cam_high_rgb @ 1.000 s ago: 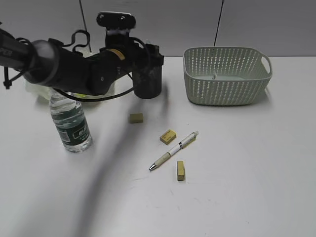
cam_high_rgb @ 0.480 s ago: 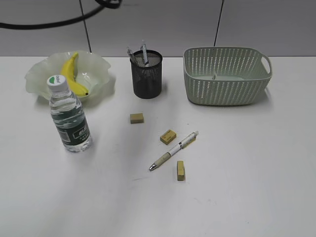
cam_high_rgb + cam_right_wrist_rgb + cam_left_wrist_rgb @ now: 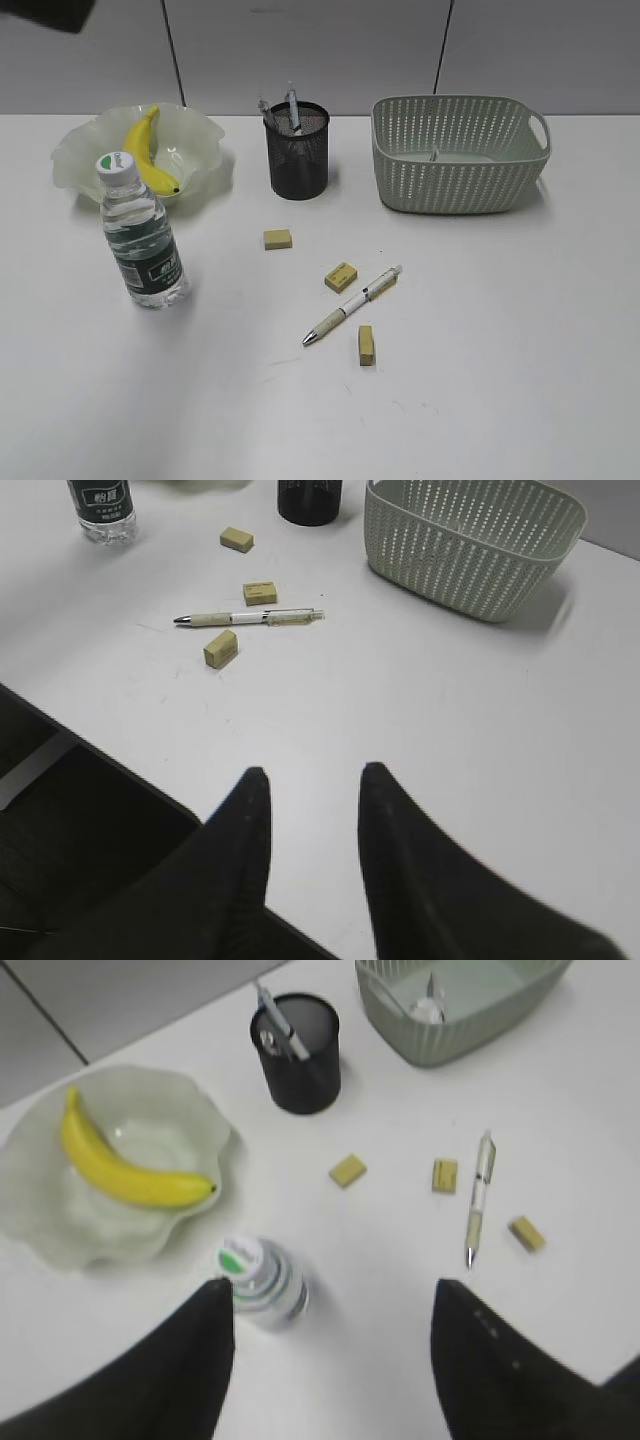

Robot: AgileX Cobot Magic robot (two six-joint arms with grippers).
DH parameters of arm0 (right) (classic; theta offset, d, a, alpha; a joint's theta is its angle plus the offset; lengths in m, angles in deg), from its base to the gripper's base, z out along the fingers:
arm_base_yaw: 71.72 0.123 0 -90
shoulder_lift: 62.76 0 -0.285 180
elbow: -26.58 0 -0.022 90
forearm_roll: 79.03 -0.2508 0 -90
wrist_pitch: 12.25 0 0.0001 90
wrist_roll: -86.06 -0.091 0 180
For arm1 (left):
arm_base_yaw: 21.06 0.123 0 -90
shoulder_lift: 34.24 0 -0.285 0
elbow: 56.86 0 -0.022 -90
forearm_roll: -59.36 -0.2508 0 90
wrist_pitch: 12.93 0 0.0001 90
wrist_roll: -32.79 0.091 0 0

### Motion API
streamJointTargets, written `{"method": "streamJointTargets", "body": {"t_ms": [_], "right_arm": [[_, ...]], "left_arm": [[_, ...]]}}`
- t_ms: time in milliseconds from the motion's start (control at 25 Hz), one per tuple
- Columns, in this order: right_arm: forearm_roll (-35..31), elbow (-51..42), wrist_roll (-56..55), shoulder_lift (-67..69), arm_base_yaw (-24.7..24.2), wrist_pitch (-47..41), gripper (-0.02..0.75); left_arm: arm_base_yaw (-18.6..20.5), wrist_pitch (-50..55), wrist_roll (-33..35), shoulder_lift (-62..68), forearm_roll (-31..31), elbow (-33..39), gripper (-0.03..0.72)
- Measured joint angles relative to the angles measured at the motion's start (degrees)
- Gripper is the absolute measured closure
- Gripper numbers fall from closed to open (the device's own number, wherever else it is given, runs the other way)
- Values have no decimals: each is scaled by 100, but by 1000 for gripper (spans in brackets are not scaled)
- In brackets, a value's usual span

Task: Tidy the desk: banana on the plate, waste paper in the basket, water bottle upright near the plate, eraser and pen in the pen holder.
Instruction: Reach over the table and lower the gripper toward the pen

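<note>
Most of the tidy-up was judged done w/ the stationery step left over. The banana (image 3: pixel 144 148) was seen lying in the plate (image 3: pixel 205 135) at the back left of the worktop (image 3: pixel 520 330); the water bottle (image 3: pixel 141 234) was stood upright just in front of the plate, cap on. A crumpled scrap, prob. the waste paper (image 3: pixel 429 1008), was seen inside the basket (image 3: pixel 455 175) in the left wrist view. Two pens were already stood in the pen holder (image 3: pixel 297 155). Left loose on the worktop: one pen (image 3: pixel 352 306) and three small yellowish erasers, one (image 3: pixel 277 239) in front of the holder, one (image 3: pixel 340 277) just beside the pen's upper end, one (image 3: pixel 366 344) near its tip. The left tool (image 3: pixel 330 1330) was held high over the bottle w/ jaws spread wide, nothing between them; the right tool (image 3: pixel 312 810) was parked near the worktop's front edge, jaws partly apart, also empty. Next move, as judged: one tool to be lowered over the pen or an eraser, closed on it, carried to the holder; the flat low items would call for a precise pinch. The bottle label's print was too small to be read; no other writing was legible.
</note>
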Motion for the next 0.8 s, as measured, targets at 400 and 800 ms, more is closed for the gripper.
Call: {"method": "streamJointTargets", "body": {"t_ms": [400,800], "right_arm": [[-1,14,0,69,0,11,483],[-1,841,0,2731,0,710,483]], "left_arm": [[0,788,-531,-2989,-61,2386,265],[0,303,-715,-5939,-22,4388,270]]}}
